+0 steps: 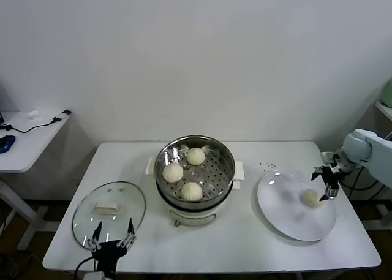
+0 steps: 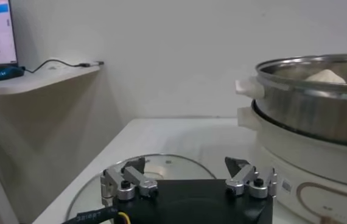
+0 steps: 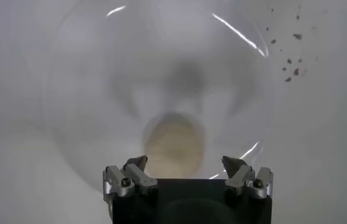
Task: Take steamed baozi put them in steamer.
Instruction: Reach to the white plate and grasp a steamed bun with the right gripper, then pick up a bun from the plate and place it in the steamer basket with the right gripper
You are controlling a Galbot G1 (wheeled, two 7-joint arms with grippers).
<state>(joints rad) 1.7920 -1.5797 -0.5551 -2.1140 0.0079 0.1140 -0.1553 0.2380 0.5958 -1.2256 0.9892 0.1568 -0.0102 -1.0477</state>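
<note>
Fingers spread on the right gripper (image 1: 325, 183), hovering above the last baozi (image 1: 310, 198); the bun sits between the open tips, apparently untouched, on the glossy white plate (image 1: 288, 215). Three pleated domed buns (image 1: 173, 172) lie in the perforated steel steamer (image 1: 223, 176). Left gripper (image 1: 111, 237) spread too, parked at the near edge of the glass lid (image 1: 131, 201).
</note>
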